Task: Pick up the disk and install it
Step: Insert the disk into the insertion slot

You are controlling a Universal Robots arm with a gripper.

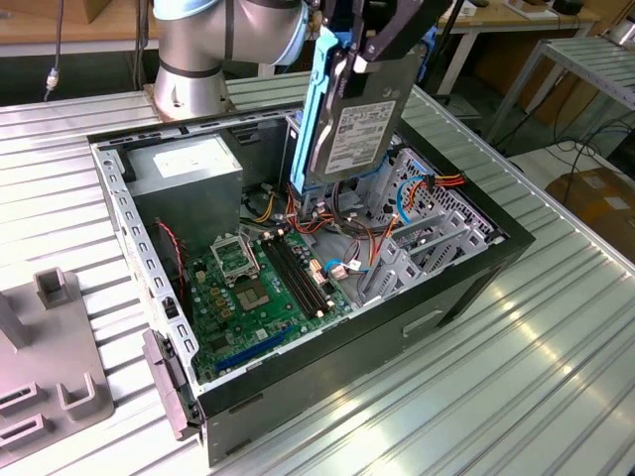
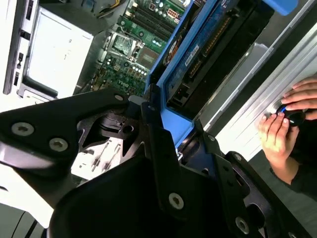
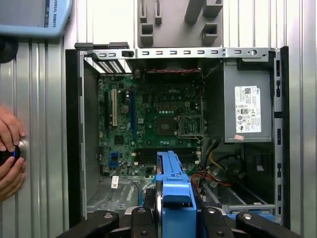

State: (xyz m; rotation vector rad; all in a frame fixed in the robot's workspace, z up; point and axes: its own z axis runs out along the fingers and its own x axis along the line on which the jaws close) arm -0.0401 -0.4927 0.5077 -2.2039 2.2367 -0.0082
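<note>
Holds disk (image 1: 357,134) clamped tight in claw (image 1: 359,52), upright, lower end hanging over open computer case (image 1: 446,297) on table (image 1: 556,367). Person's hands (image 3: 10,173) at table beside case.

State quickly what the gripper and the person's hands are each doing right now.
Gripper: shut on the disk, held above the open computer case.
Person's hands: both on a small dark object beside the case.

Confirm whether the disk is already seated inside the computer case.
No: in the exterior view the disk is held over the open computer case, clamped in the gripper.
</note>
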